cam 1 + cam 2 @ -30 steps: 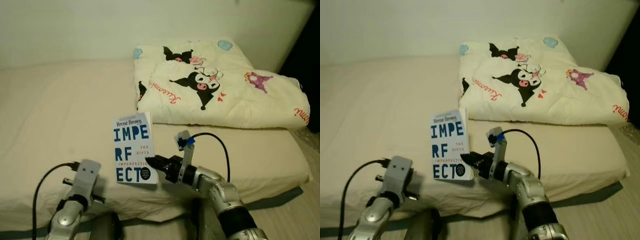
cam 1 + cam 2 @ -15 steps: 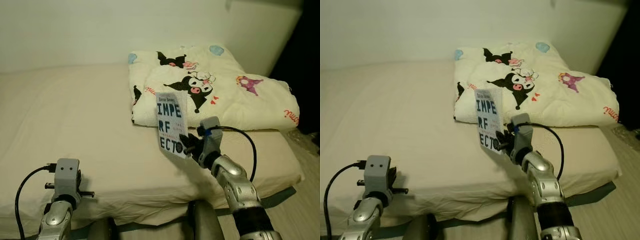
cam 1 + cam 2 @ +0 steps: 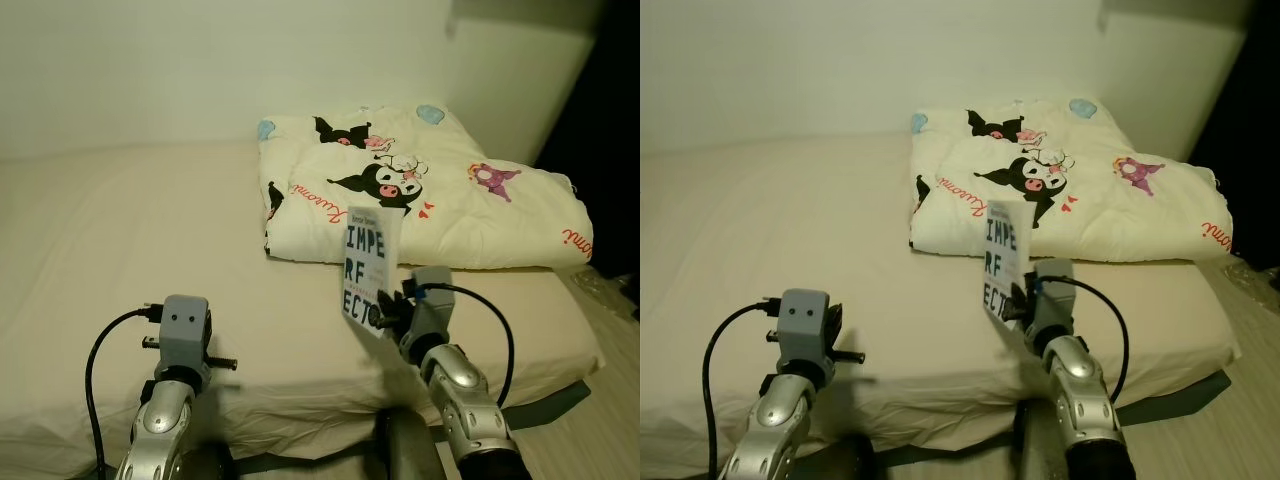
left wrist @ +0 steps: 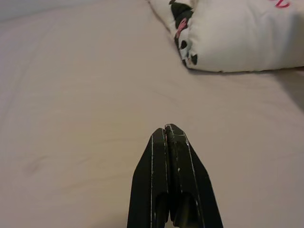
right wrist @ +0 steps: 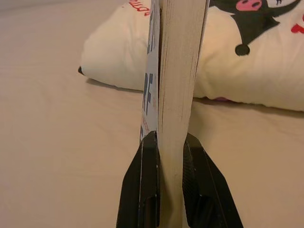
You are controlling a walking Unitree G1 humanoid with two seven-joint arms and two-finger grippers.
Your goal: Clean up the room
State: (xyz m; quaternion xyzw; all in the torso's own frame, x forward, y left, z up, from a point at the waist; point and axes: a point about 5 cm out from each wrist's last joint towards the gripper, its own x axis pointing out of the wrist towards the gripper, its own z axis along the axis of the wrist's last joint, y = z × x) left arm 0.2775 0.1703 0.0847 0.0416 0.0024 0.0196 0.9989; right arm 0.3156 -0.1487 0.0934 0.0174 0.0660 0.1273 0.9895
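One book (image 3: pixel 364 270), clamped upright in the right gripper (image 5: pixel 166 147), has swung rightward toward the folded blanket (image 3: pixel 440 190), lifted off the bed (image 3: pixel 130 250); left gripper (image 4: pixel 169 137) fingers together, idle.

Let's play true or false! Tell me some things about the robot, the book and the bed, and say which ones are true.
1. The right gripper holds the book upright above the bed. True.
2. The left gripper is holding a cup. False: its fingers are shut on nothing.
3. A folded cartoon blanket lies on the bed. True.
4. The book lies flat on the blanket. False: it is held in the air, in front of the blanket.
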